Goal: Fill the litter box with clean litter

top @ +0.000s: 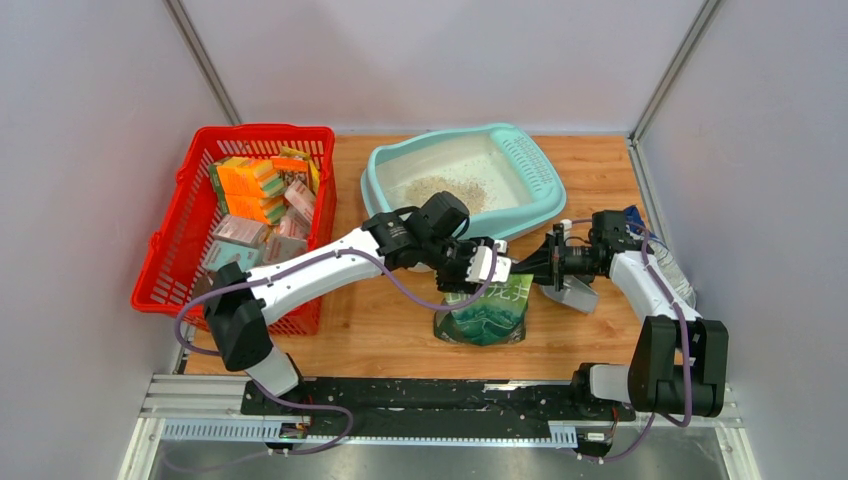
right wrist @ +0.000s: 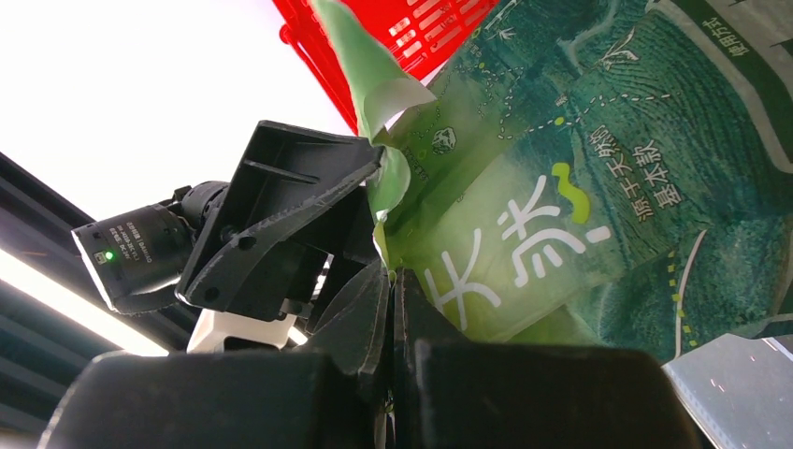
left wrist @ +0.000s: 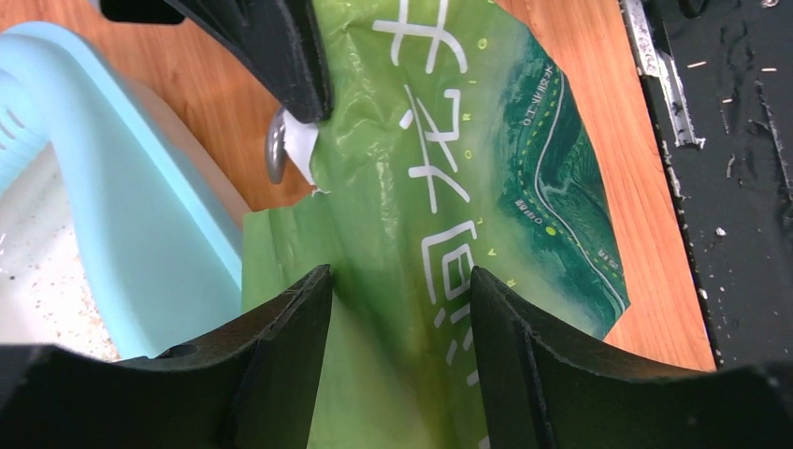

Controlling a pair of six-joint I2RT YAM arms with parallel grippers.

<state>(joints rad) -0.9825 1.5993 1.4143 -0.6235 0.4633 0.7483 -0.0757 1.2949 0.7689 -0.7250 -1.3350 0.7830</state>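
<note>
The light-teal litter box (top: 520,215) stands at the back middle of the table, with a small pile of beige clean litter (top: 447,190) inside. Its rim (left wrist: 140,234) shows in the left wrist view. A green printed bag (top: 490,312) stands in front of the box. My right gripper (top: 535,268) is shut on the bag's torn top edge (right wrist: 393,187), its jaws (right wrist: 393,271) pressed together on the film. My left gripper (top: 497,265) is open, its fingers (left wrist: 400,273) astride the bag's upper part (left wrist: 439,168), close to the right gripper.
A red mesh basket (top: 170,250) full of small packets stands at the left, beside my left arm. A grey metal scoop (top: 572,294) lies just right of the bag, under my right gripper. Grey walls close in the table on three sides.
</note>
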